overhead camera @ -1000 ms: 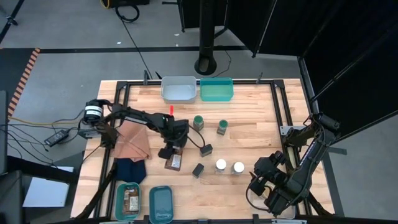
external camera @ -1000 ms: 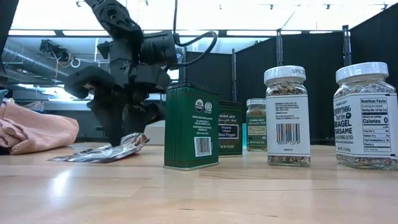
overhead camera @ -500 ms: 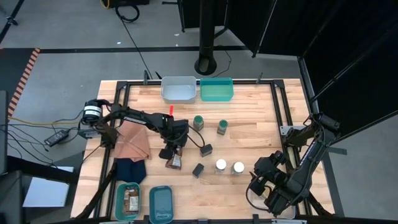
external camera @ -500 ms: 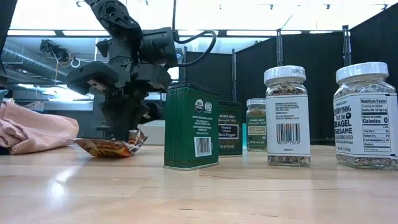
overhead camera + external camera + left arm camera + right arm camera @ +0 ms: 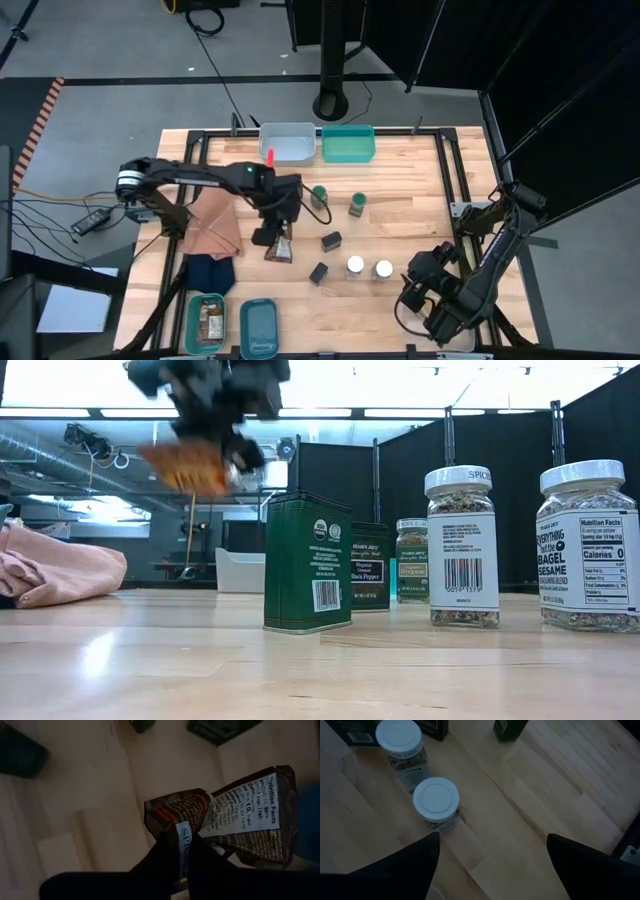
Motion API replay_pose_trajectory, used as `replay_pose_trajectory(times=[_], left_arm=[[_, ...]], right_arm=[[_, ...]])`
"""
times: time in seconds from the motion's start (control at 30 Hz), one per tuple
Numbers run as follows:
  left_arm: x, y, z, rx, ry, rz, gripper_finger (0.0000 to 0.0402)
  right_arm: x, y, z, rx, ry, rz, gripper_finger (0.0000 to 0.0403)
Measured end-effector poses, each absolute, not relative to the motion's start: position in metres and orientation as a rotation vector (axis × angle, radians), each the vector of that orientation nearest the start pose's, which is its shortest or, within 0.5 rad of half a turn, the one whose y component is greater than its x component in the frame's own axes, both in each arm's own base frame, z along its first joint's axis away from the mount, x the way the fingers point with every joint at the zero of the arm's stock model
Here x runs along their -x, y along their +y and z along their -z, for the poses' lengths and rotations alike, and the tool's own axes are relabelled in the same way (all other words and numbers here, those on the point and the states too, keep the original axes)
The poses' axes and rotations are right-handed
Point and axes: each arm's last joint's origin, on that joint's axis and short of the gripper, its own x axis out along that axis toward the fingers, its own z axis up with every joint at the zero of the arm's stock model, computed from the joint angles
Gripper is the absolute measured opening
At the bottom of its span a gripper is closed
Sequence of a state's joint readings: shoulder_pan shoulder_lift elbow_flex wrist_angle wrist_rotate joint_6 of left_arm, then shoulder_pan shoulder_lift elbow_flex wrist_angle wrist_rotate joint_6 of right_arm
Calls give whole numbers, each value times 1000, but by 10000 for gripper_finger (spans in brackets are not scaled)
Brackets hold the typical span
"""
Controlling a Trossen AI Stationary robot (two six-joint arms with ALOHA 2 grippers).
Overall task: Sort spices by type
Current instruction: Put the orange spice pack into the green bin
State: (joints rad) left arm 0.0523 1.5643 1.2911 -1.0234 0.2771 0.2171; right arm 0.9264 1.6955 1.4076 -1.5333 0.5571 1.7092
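Spice packet (image 5: 280,247): flat, brown, pinched at one edge in my left end effector (image 5: 268,236), fingers pressed together on it. In the high view it hangs left of centre of the frame, clear of the surface (image 5: 420,200); the low view confirms it, with the packet (image 5: 190,465) up near the top left, well above the wood.

Key relation: the packet trails from my fingers, long axis roughly toward the bottom of the high view. At the lower left sit two teal trays; one (image 5: 205,320) already holds what looks like a similar brown packet, so I judge that to be the destination. It lies down and left of my left end effector, past the folded cloths (image 5: 212,232). Left arm is far nearer than the right.

My right end effector (image 5: 432,283) waits at the lower right, fingers spread wide, holding nothing, just beside the two white-lidded jars (image 5: 436,800).

Readable writing: the packet in the left wrist view (image 5: 235,815) shows a nutrition panel and "SPIC…" on a blue strip. In the low view, a green tin (image 5: 308,563), maker's name too small to read; a second tin (image 5: 371,567) appears to read "Black Pepper"; a jar lid (image 5: 457,480) reads "SPICE"; the rightmost jar (image 5: 590,550) reads "Everything but the Bagel Sesame".
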Motion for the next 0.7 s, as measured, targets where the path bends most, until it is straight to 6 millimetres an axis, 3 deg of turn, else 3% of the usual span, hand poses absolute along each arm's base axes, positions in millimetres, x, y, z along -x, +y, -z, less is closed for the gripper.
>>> replay_pose_trajectory(times=[0.2, 0.43, 0.57, 0.7], left_arm=[[-266, -10, -311, 142, 1251, 267, 14], [-208, -45, -348, 219, 1222, 145, 14], [-184, -69, -359, 225, 1184, 131, 14], [-168, -92, -354, 244, 1218, 145, 14]], right_arm=[[-183, 214, -263, -219, 1006, 790, 374], [-185, 211, -263, -213, 1006, 803, 374], [-187, 209, -264, -204, 989, 811, 374], [-190, 207, -264, -192, 992, 814, 374]])
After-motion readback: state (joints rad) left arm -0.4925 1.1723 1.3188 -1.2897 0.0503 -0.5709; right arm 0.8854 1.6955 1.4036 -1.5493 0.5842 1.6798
